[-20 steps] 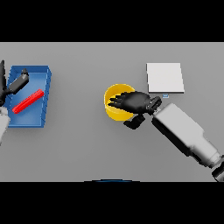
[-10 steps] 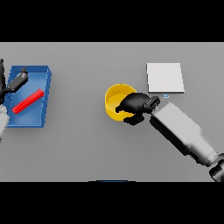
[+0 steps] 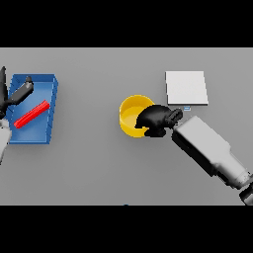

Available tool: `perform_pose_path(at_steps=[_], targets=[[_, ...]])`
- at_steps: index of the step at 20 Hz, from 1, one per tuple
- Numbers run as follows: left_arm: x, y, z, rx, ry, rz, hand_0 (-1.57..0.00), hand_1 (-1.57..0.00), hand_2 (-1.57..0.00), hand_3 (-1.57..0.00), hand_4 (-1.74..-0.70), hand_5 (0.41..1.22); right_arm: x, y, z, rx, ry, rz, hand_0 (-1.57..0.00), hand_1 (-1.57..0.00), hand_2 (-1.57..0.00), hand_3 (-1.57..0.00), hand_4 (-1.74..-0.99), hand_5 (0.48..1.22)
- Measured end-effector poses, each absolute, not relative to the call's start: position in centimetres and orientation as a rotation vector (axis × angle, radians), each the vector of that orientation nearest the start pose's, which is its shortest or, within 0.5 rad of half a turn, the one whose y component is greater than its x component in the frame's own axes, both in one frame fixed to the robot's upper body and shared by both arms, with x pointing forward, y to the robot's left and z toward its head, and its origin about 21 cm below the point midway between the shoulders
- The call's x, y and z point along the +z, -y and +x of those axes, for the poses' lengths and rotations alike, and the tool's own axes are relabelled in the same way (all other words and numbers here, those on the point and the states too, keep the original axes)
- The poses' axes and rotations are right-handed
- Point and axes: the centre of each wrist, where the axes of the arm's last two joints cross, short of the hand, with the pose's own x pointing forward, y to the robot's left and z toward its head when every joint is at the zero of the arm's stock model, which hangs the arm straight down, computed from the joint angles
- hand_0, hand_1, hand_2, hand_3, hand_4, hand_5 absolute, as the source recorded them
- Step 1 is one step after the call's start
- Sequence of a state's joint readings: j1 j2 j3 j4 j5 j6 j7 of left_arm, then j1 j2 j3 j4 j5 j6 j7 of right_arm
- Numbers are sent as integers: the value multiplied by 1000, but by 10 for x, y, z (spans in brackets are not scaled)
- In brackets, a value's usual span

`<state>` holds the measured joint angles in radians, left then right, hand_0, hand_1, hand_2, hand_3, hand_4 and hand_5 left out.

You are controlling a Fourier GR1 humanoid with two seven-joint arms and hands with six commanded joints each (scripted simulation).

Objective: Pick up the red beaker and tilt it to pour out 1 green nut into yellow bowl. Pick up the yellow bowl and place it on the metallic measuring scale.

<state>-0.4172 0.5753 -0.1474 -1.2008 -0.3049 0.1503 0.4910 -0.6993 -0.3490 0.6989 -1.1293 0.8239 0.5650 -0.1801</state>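
Your right hand [image 3: 157,120] sits at the right rim of the yellow bowl [image 3: 131,114], near the middle of the grey tabletop [image 3: 99,168]. Its fingers are curled over that rim and part of the bowl's right side is hidden under them, so the hand looks closed on the bowl; you cannot tell from this view whether the bowl is lifted or resting on the tabletop. The forearm runs back from the hand toward the lower right.

The metallic measuring scale [image 3: 186,88] lies flat just beyond and to the right of the hand, close to the bowl but not touching it.

At the far left, the red beaker [image 3: 31,114] lies on its side, slanted, inside a blue tray [image 3: 51,118]. Your left hand [image 3: 20,93] shows at the tray's upper left corner, its fingers fairly straight and reaching over the tray, near the beaker's upper end without gripping it.
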Motion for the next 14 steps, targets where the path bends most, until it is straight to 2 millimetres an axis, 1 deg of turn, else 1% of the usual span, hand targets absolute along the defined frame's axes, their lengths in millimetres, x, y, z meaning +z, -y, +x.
perform_pose_path(at_steps=[2, 3, 4, 6, 7, 8, 9, 12, 13, 14], targets=[[78, -329, 343, -460, 1118, 863, 1, 1, 1, 1, -731, 685, 55, 129, 353, 2121, 1123, -260, -1531, -1531, -1306, -1405, -1725, 1210], [77, -329, 344, -452, 1111, 864, 1, 1, 1, 1, -730, 687, 58, 132, 354, 2129, 1125, -267, -1539, -1539, -1330, -1376, -1728, 1212], [77, -333, 343, -449, 1109, 871, 1, 1, 1, 1, -729, 690, 65, 131, 355, 2125, 1130, -277, -1546, -1545, -1356, -1336, -1731, 1214], [81, -331, 347, -447, 1109, 869, 1, 1, 1, 1, -733, 692, 75, 131, 358, 2108, 1129, -310, -1555, -1554, -1386, -1286, -1735, 1217], [78, -330, 346, -459, 1107, 863, 1, 1, 1, 1, -735, 690, 82, 132, 358, 2102, 1131, -323, -1558, -1558, -1404, -1266, -1736, 1217], [81, -329, 347, -457, 1116, 863, 1, 1, 1, 1, -736, 695, 88, 136, 356, 2110, 1128, -311, -1561, -1560, -1413, -1252, -1737, 1218], [79, -331, 344, -461, 1119, 869, 1, 1, 1, 1, -734, 697, 96, 137, 357, 2104, 1140, -331, -1563, -1563, -1419, -1242, -1738, 1219], [80, -327, 344, -455, 1119, 870, 1, 1, 1, 1, -737, 697, 115, 142, 359, 2073, 1175, -400, -1567, -1567, -1436, -1260, -1739, 1220], [80, -329, 344, -459, 1118, 873, 1, 1, 1, 1, -736, 697, 118, 143, 359, 2058, 1186, -415, -1568, -1568, -1436, -1266, -1740, 1220], [83, -328, 345, -451, 1117, 871, 1, 1, 1, 1, -744, 697, 121, 144, 361, 2043, 1194, -428, -1568, -1568, -1431, -1327, -1740, 1220]])
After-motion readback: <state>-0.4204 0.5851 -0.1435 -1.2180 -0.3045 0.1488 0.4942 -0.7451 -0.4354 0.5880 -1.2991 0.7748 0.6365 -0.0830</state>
